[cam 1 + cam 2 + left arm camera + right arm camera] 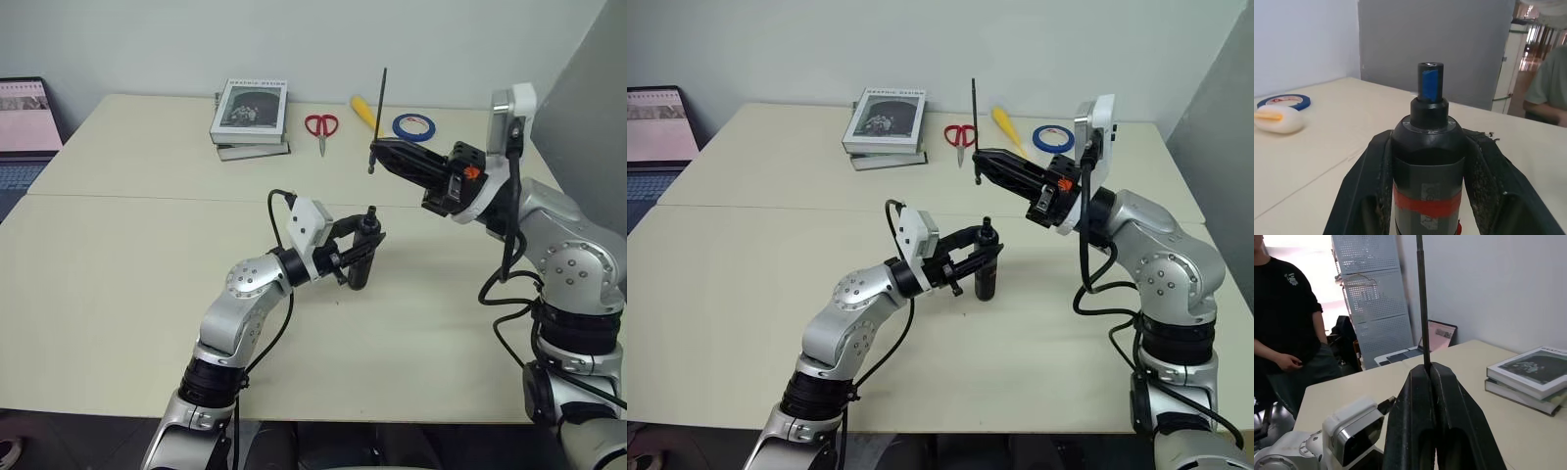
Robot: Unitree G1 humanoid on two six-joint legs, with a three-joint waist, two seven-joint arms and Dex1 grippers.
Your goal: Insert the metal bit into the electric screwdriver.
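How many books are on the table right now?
2, stacked at the far side of the table: the top book lies on the lower book, just left of the red-handled scissors. More could be hidden beneath.

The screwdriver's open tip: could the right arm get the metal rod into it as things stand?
Probably yes. The right pincer grips the metal bit above and beside the electric screwdriver, whose socket faces up in the left pincer. Nothing lies between them.
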